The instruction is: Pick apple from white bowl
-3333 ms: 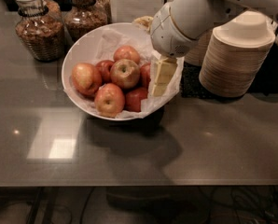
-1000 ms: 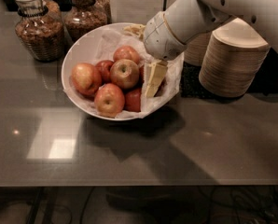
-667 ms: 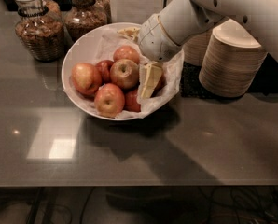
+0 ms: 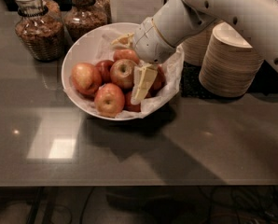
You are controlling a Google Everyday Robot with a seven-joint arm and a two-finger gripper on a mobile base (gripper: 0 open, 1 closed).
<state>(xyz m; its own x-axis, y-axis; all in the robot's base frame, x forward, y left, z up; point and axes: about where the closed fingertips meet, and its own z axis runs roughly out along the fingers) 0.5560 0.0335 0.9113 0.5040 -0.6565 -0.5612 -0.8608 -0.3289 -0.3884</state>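
The white bowl (image 4: 78,45), lined with crinkled white paper, stands at the back centre of the dark table. Several apples lie in it. The palest apple (image 4: 122,73), yellow-gold with a dark stem dimple, sits in the middle of the pile. My gripper (image 4: 142,84) reaches down into the bowl from the upper right. Its pale yellow tip is just to the right of that apple, among the redder apples (image 4: 109,99). The arm hides the right part of the bowl. Whether the gripper touches the apple is not clear.
Two glass jars of grain (image 4: 36,24) (image 4: 85,13) stand behind the bowl at the left. Stacks of beige disposable bowls (image 4: 230,62) stand at the right, close to the arm. The dark table (image 4: 129,157) stretches toward the front edge.
The gripper has shifted leftward and a little lower inside the bowl, closer to the pale apple. The apples have not moved.
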